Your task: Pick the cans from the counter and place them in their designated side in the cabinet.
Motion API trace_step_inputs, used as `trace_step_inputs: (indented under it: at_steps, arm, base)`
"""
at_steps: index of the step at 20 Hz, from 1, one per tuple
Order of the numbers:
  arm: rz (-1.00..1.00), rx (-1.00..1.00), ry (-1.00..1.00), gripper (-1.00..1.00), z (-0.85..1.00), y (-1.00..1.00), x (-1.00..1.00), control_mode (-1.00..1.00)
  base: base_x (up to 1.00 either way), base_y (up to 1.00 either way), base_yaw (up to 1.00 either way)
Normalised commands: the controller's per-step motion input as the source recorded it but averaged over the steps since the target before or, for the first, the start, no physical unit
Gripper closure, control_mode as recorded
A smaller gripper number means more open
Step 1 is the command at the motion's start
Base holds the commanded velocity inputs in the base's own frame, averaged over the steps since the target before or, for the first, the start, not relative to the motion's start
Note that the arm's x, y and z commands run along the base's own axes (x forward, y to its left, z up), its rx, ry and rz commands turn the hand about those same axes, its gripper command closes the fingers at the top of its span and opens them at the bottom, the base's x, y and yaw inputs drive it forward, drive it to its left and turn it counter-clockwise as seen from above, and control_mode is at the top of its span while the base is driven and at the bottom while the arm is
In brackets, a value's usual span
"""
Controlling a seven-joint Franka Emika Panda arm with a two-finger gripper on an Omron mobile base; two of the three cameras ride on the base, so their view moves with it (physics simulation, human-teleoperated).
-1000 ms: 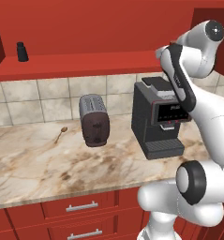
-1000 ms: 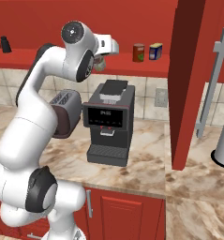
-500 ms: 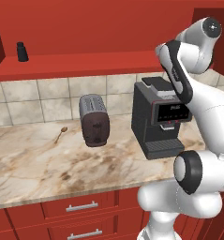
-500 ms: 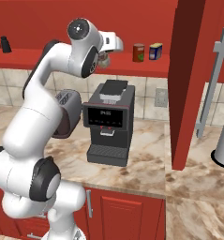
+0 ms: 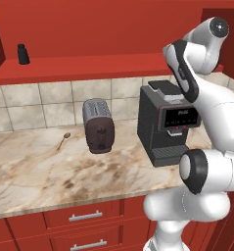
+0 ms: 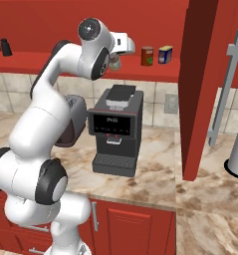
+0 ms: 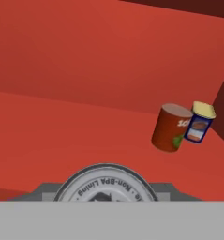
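Note:
My gripper [image 6: 115, 59] is up at the open red shelf of the cabinet [image 6: 51, 63], shut on the silvery can [image 6: 114, 62]. The can's round lid [image 7: 105, 186] shows close at the bottom of the hand view. Further right on the same shelf stands the dark red can [image 6: 147, 56] [image 7: 169, 127], upright. It touches or nearly touches a blue-and-yellow can [image 6: 165, 54] [image 7: 199, 123]. The held can hangs just above the shelf, left of those two and above the coffee machine [image 6: 114, 130]. The counter [image 5: 40, 171] lies below.
A small black shaker [image 5: 23, 54] stands at the shelf's far left. A toaster [image 5: 99, 125] and a spoon [image 5: 63, 140] are on the counter left of the coffee machine [image 5: 168, 125]. A red upright panel [image 6: 202, 84] bounds the shelf on the right.
The hand has shifted a little to the right along the shelf with the silvery can in it. The cans on the shelf have not moved.

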Motion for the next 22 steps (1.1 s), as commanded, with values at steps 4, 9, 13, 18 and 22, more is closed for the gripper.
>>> trace_step_inputs:
  at_steps: [4,9,13,18,22]
  arm:
    - [-0.02,0.0,0.0,1.0,0.0,-0.12,0.16,-1.0]
    - [-0.01,0.0,0.0,1.0,0.0,-0.08,0.16,-1.0]
    - [0.0,-0.01,0.0,1.0,-0.04,-0.12,0.14,-1.0]
    - [-0.01,0.0,0.0,1.0,-0.09,-0.08,0.13,-1.0]
    - [-0.01,-0.01,0.0,1.0,-0.12,-0.05,0.13,-1.0]
  base:
    - [0.0,0.0,0.0]
    - [0.0,0.0,0.0]
    - [0.0,0.0,0.0]
    - [0.0,0.0,0.0]
    - [0.0,0.0,0.0]
